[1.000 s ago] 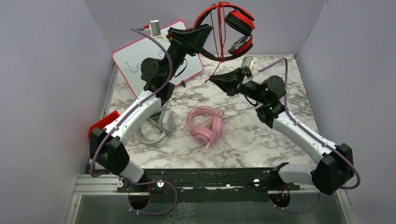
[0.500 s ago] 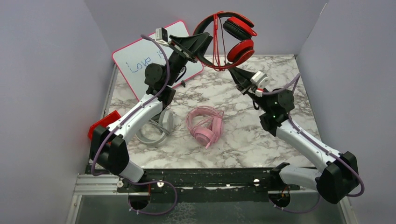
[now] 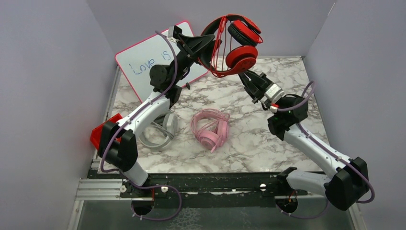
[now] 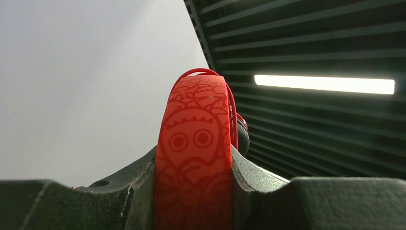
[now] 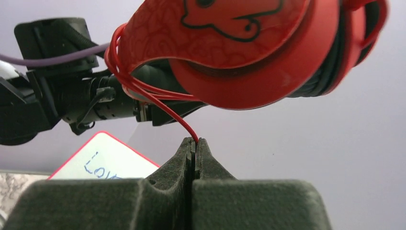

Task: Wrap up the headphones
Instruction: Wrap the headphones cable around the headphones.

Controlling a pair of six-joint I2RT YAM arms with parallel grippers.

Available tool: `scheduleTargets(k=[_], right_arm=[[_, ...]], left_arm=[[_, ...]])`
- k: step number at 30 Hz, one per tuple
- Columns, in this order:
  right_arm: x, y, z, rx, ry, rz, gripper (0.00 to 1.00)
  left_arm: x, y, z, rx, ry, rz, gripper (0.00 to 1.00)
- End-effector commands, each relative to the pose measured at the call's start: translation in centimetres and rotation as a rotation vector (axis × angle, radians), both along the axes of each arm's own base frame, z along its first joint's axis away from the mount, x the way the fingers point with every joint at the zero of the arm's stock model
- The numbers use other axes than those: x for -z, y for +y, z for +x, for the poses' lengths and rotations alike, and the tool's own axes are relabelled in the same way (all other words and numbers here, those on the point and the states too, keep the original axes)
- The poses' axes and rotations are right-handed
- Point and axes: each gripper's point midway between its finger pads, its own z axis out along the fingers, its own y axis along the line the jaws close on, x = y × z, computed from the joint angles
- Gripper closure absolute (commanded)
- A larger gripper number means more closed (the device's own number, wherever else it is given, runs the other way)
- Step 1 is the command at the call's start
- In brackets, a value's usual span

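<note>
1. A marble table (image 3: 249, 143) is boxed in by plain grey walls (image 3: 48, 96) on the left, back and right. The left wrist view looks up at a slatted ceiling (image 4: 311, 38) with a lit strip lamp (image 4: 325, 85).
2. A pink-framed whiteboard (image 3: 143, 64) with blue writing leans at the far-left corner. A red block (image 3: 101, 133) sits at the table's left edge.
3. The red headphones (image 3: 239, 52) hang in the air over the far edge, near the back wall, between the two grippers.
4. The left gripper (image 3: 205, 46) is partly open and clamps the headband (image 4: 194, 124), which fills the gap between its jaws.
5. The right gripper (image 5: 194, 143) is just below the cups, to their right. Its jaws are fully closed, pinching the thin red cable (image 5: 172, 117).
6. The cable runs up to several strands looped across the band.
7. The pink pair (image 3: 210, 128) lies mid-table and the grey pair (image 3: 158, 136) lies to its left, partly under the left arm (image 3: 143, 112). Both are well apart from the grippers.
8. Bare marble shows between the pink pair and the right wall. The left arm passes just in front of the whiteboard.
</note>
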Motion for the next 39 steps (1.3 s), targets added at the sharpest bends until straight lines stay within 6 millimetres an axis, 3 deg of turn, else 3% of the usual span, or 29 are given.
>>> scheduleTargets(k=[1, 13, 17, 21, 25, 30, 35, 39], right_arm=[[-3.9, -1.2, -2.7, -0.056, -0.100, 0.112, 0.99], [-5.1, -2.3, -3.7, -0.170, -0.107, 0.302, 0.99], [-5.5, -1.5, -3.8, -0.197, -0.148, 0.278, 0.99], [-6.2, -1.1, -3.8, -0.166, -0.218, 0.243, 0.99], [-6.7, -0.3, -2.7, -0.104, -0.235, 0.159, 0.99], [-5.5, 1.3, -1.5, -0.078, -0.250, 0.036, 0.99], [-5.5, 1.4, -1.0, -0.065, -0.261, 0.050, 0.99], [-6.1, -1.0, 1.6, -0.065, -0.099, 0.262, 0.99]], left_arm=[[-3.0, 2.1, -3.5, 0.050, -0.102, -0.079, 1.00], [-3.4, 3.4, -2.3, 0.030, -0.035, -0.179, 1.00], [-3.4, 3.5, -1.9, 0.040, 0.017, -0.200, 1.00], [-2.2, 3.9, -0.7, 0.013, 0.124, -0.209, 1.00], [0.0, 4.4, 0.8, -0.065, 0.250, -0.188, 1.00], [2.2, 4.5, 2.9, -0.099, 0.367, -0.189, 1.00], [1.6, 4.0, 3.2, -0.084, 0.364, -0.198, 1.00], [1.3, 4.2, 3.3, -0.097, 0.353, -0.207, 1.00]])
